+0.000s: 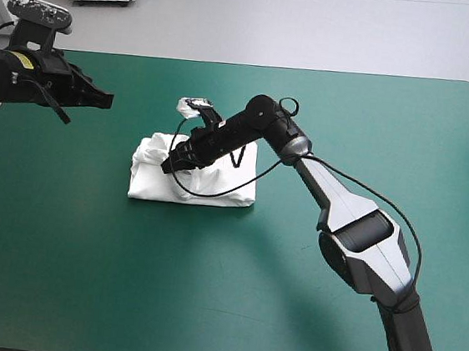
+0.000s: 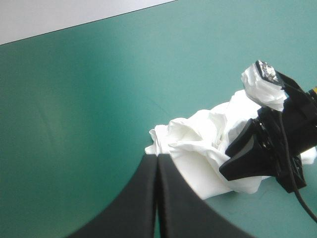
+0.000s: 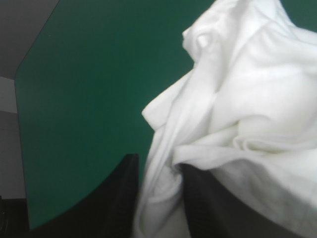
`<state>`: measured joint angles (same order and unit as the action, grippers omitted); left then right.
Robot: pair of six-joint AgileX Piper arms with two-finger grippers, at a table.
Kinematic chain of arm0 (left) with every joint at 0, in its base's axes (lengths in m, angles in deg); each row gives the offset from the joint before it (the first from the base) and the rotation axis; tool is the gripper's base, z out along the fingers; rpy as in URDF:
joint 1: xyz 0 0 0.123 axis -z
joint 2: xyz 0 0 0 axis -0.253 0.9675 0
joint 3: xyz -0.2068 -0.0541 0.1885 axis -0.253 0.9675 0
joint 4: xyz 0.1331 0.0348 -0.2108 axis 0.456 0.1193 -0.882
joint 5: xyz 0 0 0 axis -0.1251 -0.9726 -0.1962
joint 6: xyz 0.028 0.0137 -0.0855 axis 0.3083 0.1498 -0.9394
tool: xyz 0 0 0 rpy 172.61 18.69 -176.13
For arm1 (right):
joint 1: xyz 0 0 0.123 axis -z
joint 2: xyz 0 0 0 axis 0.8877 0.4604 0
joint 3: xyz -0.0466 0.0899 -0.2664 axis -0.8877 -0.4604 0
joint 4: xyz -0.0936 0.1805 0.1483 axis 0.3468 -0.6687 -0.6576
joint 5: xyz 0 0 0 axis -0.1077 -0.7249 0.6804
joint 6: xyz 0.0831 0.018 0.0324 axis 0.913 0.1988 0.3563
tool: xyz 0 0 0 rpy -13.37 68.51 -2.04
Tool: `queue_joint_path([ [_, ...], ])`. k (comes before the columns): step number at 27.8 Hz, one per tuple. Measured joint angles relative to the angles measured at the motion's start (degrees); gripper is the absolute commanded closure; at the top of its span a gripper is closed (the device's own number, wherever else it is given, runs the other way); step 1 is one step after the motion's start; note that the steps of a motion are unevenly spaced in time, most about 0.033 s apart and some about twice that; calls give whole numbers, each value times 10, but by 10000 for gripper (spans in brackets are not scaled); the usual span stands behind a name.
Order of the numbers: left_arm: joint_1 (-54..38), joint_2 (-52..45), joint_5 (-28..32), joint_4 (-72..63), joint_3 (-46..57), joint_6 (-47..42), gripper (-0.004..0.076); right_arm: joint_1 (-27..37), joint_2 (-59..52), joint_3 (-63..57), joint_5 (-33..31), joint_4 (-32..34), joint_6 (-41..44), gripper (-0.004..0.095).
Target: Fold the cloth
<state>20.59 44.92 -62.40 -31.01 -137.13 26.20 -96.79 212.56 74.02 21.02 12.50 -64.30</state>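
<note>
Mid-fold, the right end effector point(image 1: 172, 164) is letting go of the T-shirt point(image 1: 225, 190), the left end effector point(image 1: 101, 99) hangs pressed together; next, I'd reckon, lay that fold flat.

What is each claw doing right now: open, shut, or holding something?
Left gripper: shut, holding nothing.
Right gripper: partly open and opening, letting go of the T-shirt.

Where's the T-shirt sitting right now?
In the high view, the T-shirt lies bundled left of centre on the table, being let go by the right gripper; the left gripper hangs apart, farther left.
</note>
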Motion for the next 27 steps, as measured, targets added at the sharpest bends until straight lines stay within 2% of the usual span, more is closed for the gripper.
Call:
queue_joint_path([
  [2,0,0,0,0,0,0,733,0,0,23,-18,0,0,363],
  [8,0,-1,-2,0,0,0,733,0,0,99,-45,24,18,364],
  [14,0,-18,-2,0,2,0,733,11,-3,134,-52,163,92,364],
  [19,0,-56,-2,0,28,-1,733,54,-26,127,-55,239,131,364],
  [24,0,-97,-1,5,73,-2,725,110,-114,30,-53,268,151,364],
  [25,0,-111,-1,9,87,-2,715,128,-164,-42,-53,274,151,364],
  [27,0,-121,-1,9,96,-2,646,149,-228,-145,-54,278,151,364],
])
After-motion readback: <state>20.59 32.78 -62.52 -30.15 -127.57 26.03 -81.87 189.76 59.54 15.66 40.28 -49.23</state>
